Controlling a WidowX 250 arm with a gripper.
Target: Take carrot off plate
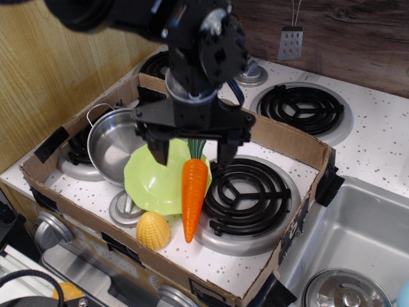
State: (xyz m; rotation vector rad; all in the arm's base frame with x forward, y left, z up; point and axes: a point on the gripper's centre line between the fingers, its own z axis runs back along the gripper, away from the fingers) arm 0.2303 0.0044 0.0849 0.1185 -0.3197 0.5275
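The orange carrot (193, 195) lies along the right edge of the lime-green plate (153, 181), its tip pointing toward the front and its green stem top under my gripper. My gripper (192, 155) is open, its two black fingers (156, 150) straddling the carrot's stem end from above, one over the plate and one over the black burner. It holds nothing.
A steel pot (112, 144) stands left of the plate. A yellow corn (153, 230) lies in front of the plate. A black coil burner (246, 192) is to the right. Cardboard walls (281, 137) enclose the area. A sink (358, 243) lies at the right.
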